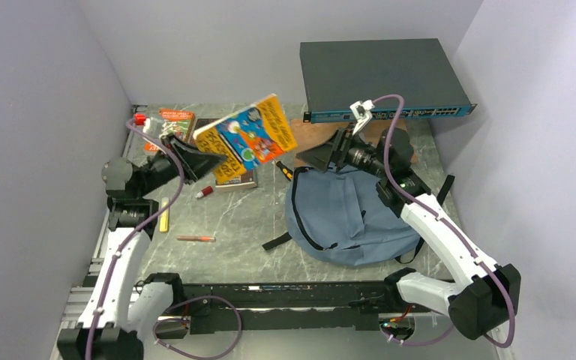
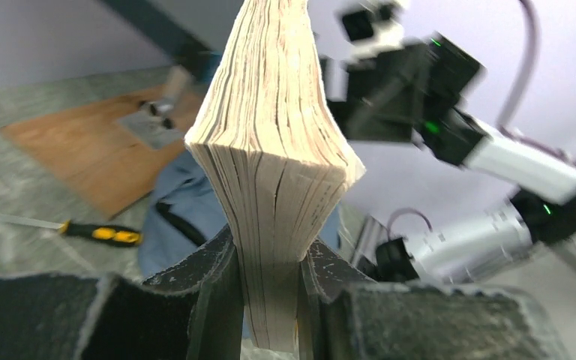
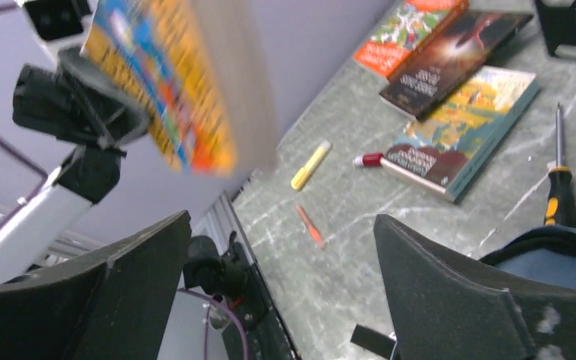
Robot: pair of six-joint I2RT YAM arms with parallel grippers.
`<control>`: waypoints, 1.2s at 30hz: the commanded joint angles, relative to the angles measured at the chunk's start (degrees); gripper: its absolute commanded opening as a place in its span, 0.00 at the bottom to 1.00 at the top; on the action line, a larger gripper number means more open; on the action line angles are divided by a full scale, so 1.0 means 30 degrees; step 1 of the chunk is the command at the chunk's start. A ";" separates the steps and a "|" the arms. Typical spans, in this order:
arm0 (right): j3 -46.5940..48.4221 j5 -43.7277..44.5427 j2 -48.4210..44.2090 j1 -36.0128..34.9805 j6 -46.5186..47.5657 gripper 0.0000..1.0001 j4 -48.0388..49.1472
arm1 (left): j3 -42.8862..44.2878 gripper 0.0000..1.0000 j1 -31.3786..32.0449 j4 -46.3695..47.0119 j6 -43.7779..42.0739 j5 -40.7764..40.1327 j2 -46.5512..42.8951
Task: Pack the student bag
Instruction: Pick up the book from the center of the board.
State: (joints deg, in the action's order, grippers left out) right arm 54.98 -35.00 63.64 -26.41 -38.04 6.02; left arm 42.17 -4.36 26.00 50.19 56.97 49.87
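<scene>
I see soft, even light and pale shadows in the top view. In my right wrist view the book (image 3: 166, 88) at 11 o'clock looks smeared. In my left wrist view the right arm (image 2: 510, 161) at 2 o'clock is blurry.

The grey marbled tabletop (image 1: 232, 217) carries the student bag (image 1: 345, 214) near its right edge, books (image 1: 174, 118) at the far-left corner, and a yellow highlighter (image 1: 164, 214), red pen (image 1: 196, 238) and screwdriver (image 1: 285, 171) between.

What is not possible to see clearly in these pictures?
1. Inside of the student bag: top external, the cloth covers it.
2. Title of the held book: blurred in right wrist; left wrist shows only page edges.
3. Titles of the lying books: too small everywhere.
</scene>
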 commanded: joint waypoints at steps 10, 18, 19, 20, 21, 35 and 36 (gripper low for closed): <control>-0.1139 -0.5227 -0.1823 0.1250 -0.5710 0.98 0.7476 | 0.2069 0.00 0.6812 0.1019 -0.2283 0.0053 0.0341; -0.1986 -0.7799 -0.0978 0.1226 -0.8398 0.39 1.1878 | 0.3966 0.05 0.7401 -0.1761 -0.2176 0.0260 0.2358; -0.1966 -0.7771 -0.1035 0.1247 -0.8181 0.28 1.1601 | 0.4228 0.10 0.7386 -0.2079 -0.2047 0.0474 0.2691; -0.1915 -0.7758 -0.1090 0.1246 -0.7945 0.17 1.1259 | 0.4466 0.19 0.7359 -0.2405 -0.1877 0.0794 0.3059; -0.1880 -0.7756 -0.1133 0.1246 -0.7787 0.05 1.1099 | 0.4591 0.29 0.7297 -0.2497 -0.1654 0.1182 0.3376; -0.4210 -0.5203 -0.1990 0.2463 -1.1547 0.00 1.7464 | 0.0856 0.89 0.7544 1.5266 1.1403 0.2017 0.7230; -0.4254 -0.4979 -0.1978 0.2478 -1.1463 0.00 1.7514 | 0.0851 0.88 0.7990 1.6511 1.1966 0.1877 0.7673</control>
State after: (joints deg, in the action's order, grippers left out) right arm 42.57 -55.40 60.38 -20.05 -68.53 46.52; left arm 44.84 16.75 53.45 73.84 63.11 69.49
